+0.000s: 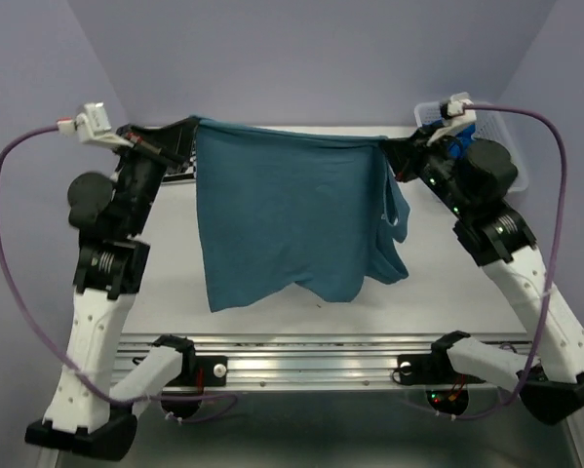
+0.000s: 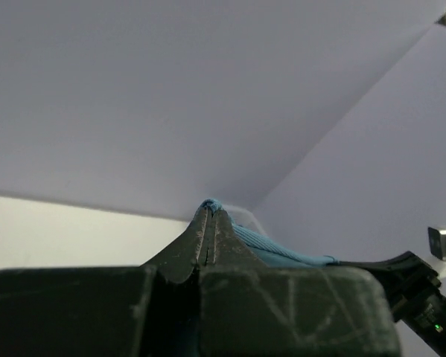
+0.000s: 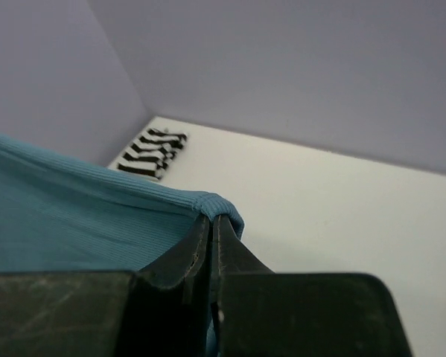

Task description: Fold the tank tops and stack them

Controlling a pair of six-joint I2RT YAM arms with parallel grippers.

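I am holding the teal tank top (image 1: 282, 214) up over the white surface (image 1: 467, 292), stretched by its upper edge between my two arms. The fabric is a soft, finely ribbed knit. Its top edge is pulling into a nearly straight line with a slight sag, and the body is draping down as a broad flat panel ending in a wavy lower hem. I cannot tell whether that hem is touching the surface. On the right side a narrower layer is folding over and dangling, with a pale line running along its edge.

The left tool (image 2: 211, 210) is clamping the upper left corner. Its two dark, scuffed fingers (image 2: 196, 242) are pressing flat together, and only a rounded nub of teal rib is peeking out at the tips. The right tool (image 3: 211, 218) is pinching the upper right corner in the same way, with the ribbed hem curling over its closed tips.

The striped tank top (image 3: 152, 152) is lying folded in black and white bands at the far left corner of the surface, against the lavender wall. A bright blue cloth (image 1: 455, 149) is showing behind the right wrist, inside the white lattice basket (image 1: 426, 112). A smooth purple cable (image 1: 9, 253) is looping out from each wrist.
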